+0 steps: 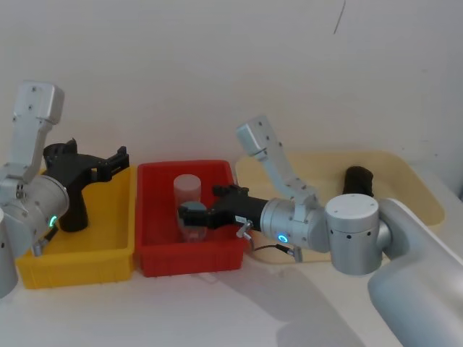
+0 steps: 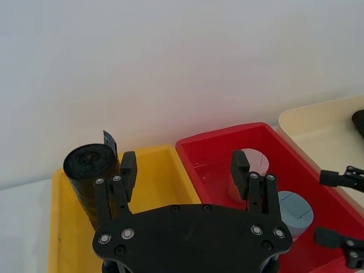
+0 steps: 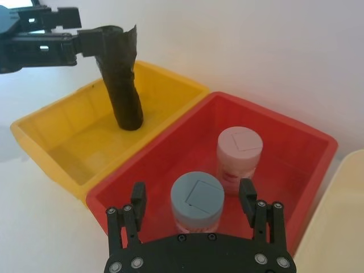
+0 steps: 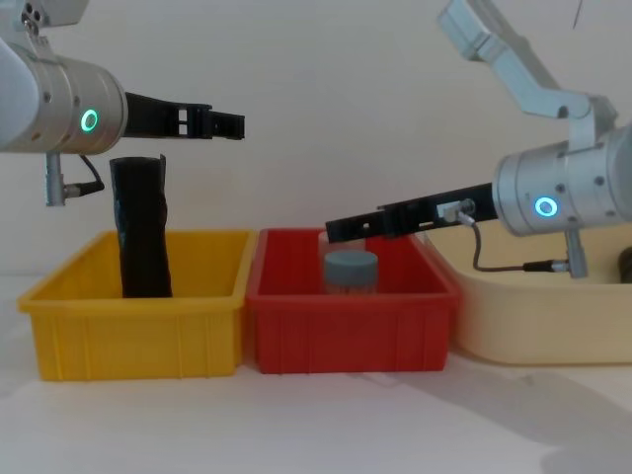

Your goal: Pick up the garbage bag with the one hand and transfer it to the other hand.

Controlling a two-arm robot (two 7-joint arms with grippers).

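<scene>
The garbage bag (image 4: 139,229), a black crinkled roll, stands slightly tilted in the yellow bin (image 4: 138,321). My left gripper (image 4: 223,123), on the arm with the green ring light, hovers open at the height of the roll's top. In the left wrist view the garbage bag (image 2: 85,173) lies just outside one finger of the left gripper (image 2: 185,168), not between the two. From the head view the left gripper (image 1: 108,165) reaches over the yellow bin (image 1: 108,249) past the garbage bag (image 1: 72,210). My right gripper (image 4: 336,229), with the blue ring light, is open above the red bin (image 4: 351,326).
A blue-capped jar (image 3: 197,199) and a pink-capped jar (image 3: 239,153) stand in the red bin (image 3: 170,148), the blue-capped one under the open right gripper (image 3: 193,194). A second black roll (image 1: 358,181) lies in the beige tray (image 1: 412,181) at the right.
</scene>
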